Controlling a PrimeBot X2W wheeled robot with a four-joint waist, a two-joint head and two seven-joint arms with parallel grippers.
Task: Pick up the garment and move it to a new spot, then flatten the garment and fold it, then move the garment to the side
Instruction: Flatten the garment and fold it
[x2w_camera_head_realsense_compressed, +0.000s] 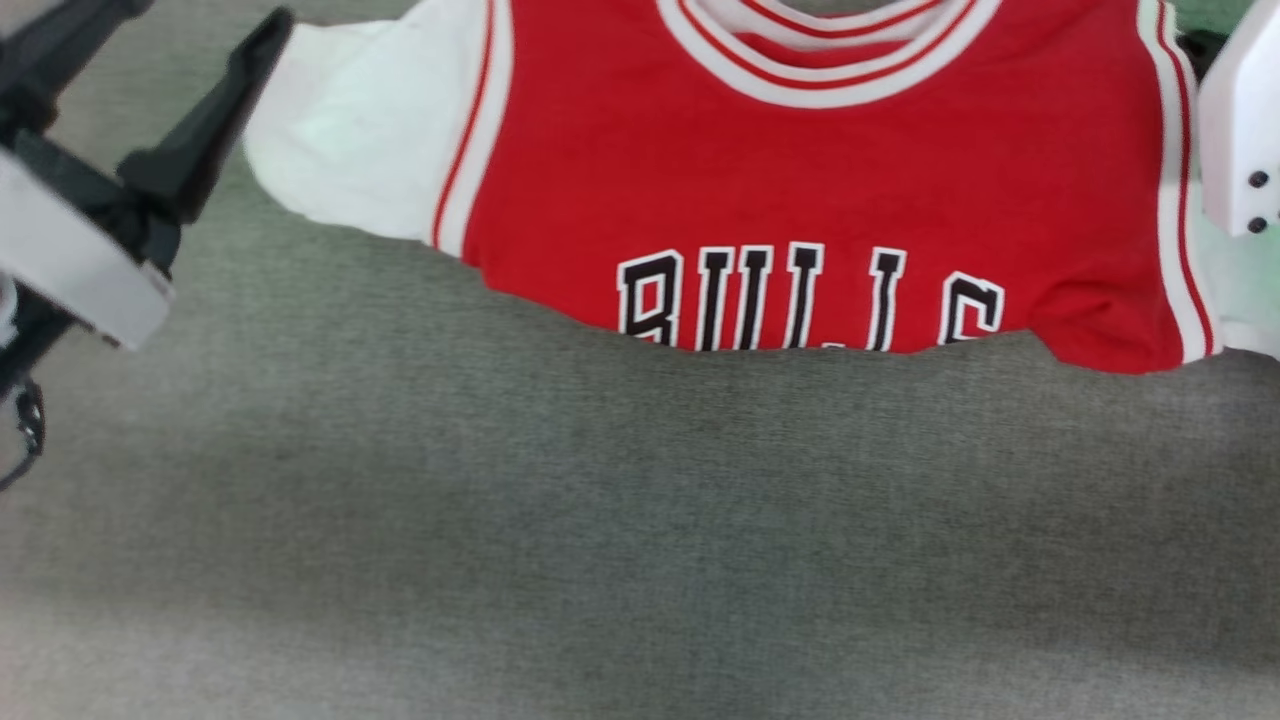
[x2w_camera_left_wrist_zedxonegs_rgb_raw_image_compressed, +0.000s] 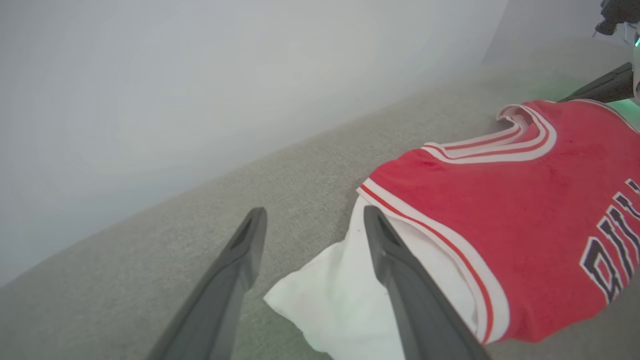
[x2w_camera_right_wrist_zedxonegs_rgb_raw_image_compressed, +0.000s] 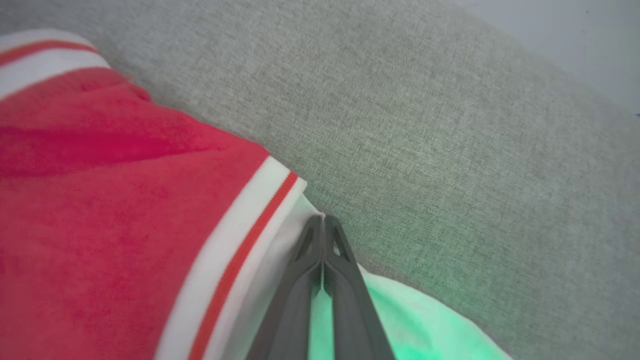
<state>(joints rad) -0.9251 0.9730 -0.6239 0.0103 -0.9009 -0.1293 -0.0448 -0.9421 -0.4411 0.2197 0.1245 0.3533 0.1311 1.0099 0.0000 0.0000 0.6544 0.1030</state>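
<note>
Folding is under way: the garment (x2w_camera_head_realsense_compressed: 800, 180) is lying chest-up on the grey cloth surface (x2w_camera_head_realsense_compressed: 640, 520), toward its far edge by a pale wall. It is looking flat, w/ the lower half apparently turned under, since the near fold line is cutting through the chest lettering. So pick-up, re-placing and flattening are prob. done and the 1st fold is in; both white sleeves are sticking out past the body and are not yet folded in. The move to the side is left to do.

The left gripper (x2w_camera_left_wrist_zedxonegs_rgb_raw_image_compressed: 315, 212) is hovering w/ jaws wide apart, one finger over the left sleeve (x2w_camera_left_wrist_zedxonegs_rgb_raw_image_compressed: 340, 300) and one over bare surface, gripping nothing. The right gripper (x2w_camera_right_wrist_zedxonegs_rgb_raw_image_compressed: 324, 220) is pressing its jaws tight together at the edge of the right sleeve (x2w_camera_right_wrist_zedxonegs_rgb_raw_image_compressed: 420, 330), beside the striped trim, seemingly pinching the cloth.

Writing: black, white-edged "BULLS" (x2w_camera_head_realsense_compressed: 810, 300) is showing, bottoms of the letters cut off at the fold. No brand tag or no. is readable.
</note>
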